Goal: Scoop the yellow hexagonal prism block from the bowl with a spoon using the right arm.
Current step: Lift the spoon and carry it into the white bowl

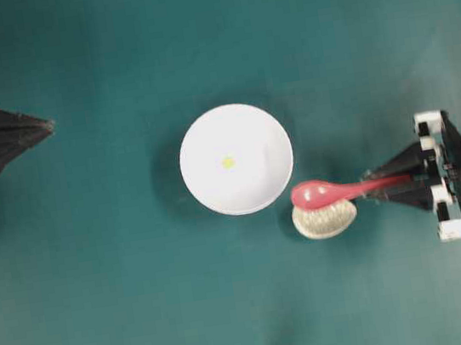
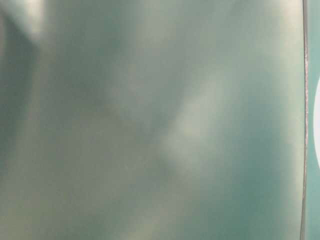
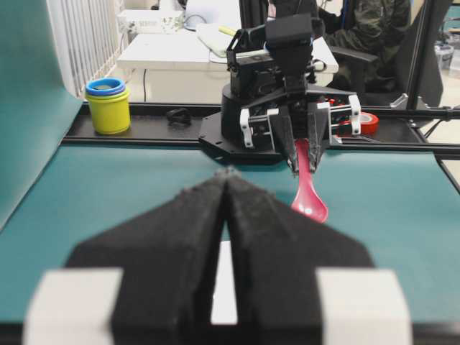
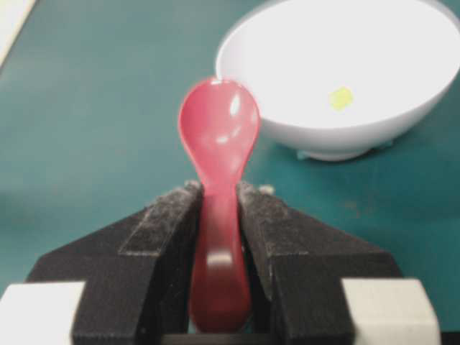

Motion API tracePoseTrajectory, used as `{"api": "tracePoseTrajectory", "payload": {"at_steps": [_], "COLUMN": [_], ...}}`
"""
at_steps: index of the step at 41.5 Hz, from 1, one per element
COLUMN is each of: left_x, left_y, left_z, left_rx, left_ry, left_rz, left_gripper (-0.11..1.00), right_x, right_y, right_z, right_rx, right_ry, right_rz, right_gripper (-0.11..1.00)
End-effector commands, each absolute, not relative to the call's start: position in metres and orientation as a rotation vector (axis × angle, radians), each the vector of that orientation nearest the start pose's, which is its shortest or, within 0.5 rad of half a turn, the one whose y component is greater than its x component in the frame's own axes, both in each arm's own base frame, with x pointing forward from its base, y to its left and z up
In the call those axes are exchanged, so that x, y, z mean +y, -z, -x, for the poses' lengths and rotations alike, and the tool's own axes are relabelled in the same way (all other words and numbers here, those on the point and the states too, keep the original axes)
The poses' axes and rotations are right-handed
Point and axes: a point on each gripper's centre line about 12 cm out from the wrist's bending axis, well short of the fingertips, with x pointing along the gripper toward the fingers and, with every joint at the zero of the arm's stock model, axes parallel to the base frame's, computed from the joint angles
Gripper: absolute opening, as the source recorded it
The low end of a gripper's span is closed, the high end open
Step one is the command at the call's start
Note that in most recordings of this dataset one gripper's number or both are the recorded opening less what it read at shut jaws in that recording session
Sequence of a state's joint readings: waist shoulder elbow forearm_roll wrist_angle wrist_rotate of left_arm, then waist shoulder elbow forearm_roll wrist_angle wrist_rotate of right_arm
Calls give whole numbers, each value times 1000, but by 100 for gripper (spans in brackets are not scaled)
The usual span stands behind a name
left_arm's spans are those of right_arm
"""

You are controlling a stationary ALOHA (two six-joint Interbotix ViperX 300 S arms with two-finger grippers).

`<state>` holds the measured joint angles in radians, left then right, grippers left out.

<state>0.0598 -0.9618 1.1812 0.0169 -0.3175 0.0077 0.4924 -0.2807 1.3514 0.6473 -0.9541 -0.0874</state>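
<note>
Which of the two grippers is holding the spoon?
The right gripper, on the right of the overhead view: its fingers clamp the red-pink spoon by the handle. The left gripper is closed and holds nothing.

This looks like a robot lab. A teal table (image 3: 108, 194) has 2 black robot arms w/ a black rail (image 3: 144, 133) behind it. Past the rail sit yellow cups (image 3: 108, 108), a white desk (image 3: 165, 50) and red tape (image 3: 368, 123).
</note>
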Motion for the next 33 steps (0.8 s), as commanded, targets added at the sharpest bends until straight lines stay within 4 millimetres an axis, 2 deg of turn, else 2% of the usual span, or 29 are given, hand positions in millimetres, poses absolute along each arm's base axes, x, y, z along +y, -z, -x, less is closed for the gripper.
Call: {"api": "tracePoseTrajectory", "payload": {"at_steps": [1,12,23,33], "left_x": [13,13,13,13], "left_y": [-298,-299,-299,-298], "left_z": [-199,-200,-200,-200], "left_rx": [-113,-120,-122,-120], "left_ry": [-63,-63,-63,-63], "left_rz": [-31,-29,-29,-29], "left_gripper": [3,3,3,3], "right_x": [50,29,0,-15], "right_y": [-164,-198,-213,-226], "right_z": [-228,-247,-267,-285], "right_rx": [179,281,427,535], "right_ry": [54,68,102,94], "right_rz": [-227,-223,-261,-309], "right_gripper": [24,24,24,24]}}
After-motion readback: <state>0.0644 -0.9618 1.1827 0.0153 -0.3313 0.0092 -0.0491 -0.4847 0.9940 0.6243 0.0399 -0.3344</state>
